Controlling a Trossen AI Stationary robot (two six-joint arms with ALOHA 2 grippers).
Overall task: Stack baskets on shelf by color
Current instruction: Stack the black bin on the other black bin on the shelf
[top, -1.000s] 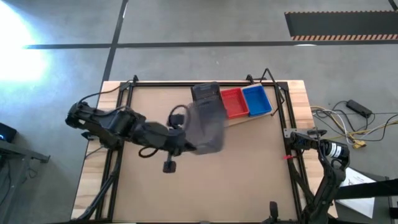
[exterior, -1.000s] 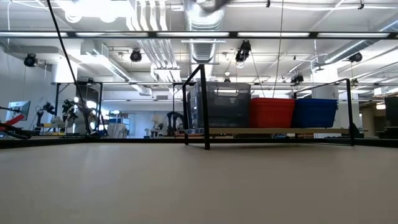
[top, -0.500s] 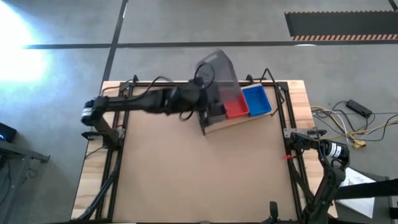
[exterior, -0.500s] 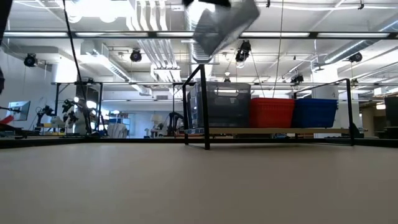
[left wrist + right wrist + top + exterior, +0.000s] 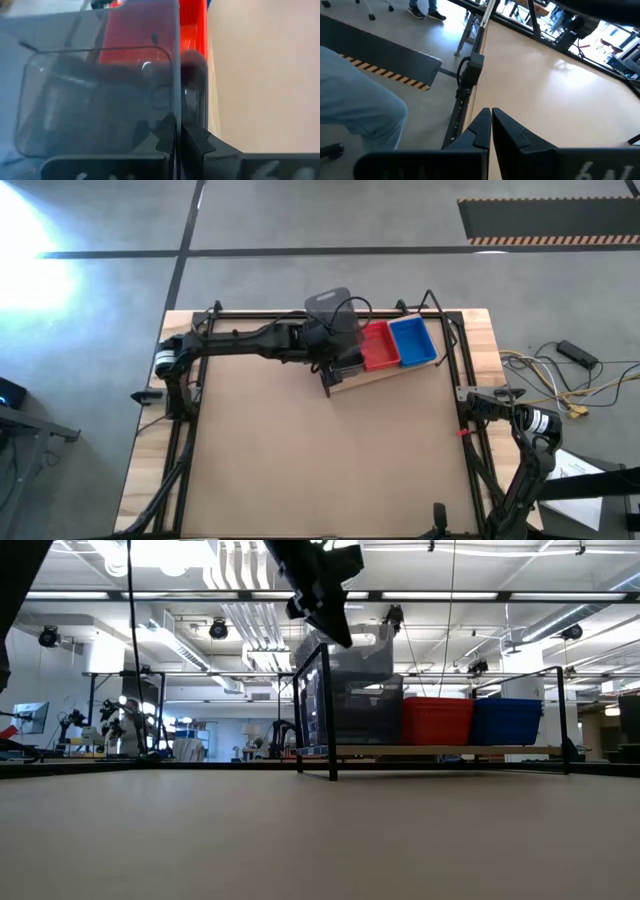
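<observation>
From above, a translucent dark grey basket [image 5: 330,315] is held by the left tool [image 5: 338,352] over the shelf [image 5: 385,372], the red stack [image 5: 375,345] just beside it. At table height, it hangs tilted above the grey stack [image 5: 362,712]. The right tool [image 5: 491,122], clenched empty, is parked at the worktop [image 5: 320,460] edge.

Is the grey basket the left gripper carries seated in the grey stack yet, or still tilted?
Tilted, not seated. The low view shows the grey basket slanted above the grey stack, and the left gripper is shut on its wall.
</observation>
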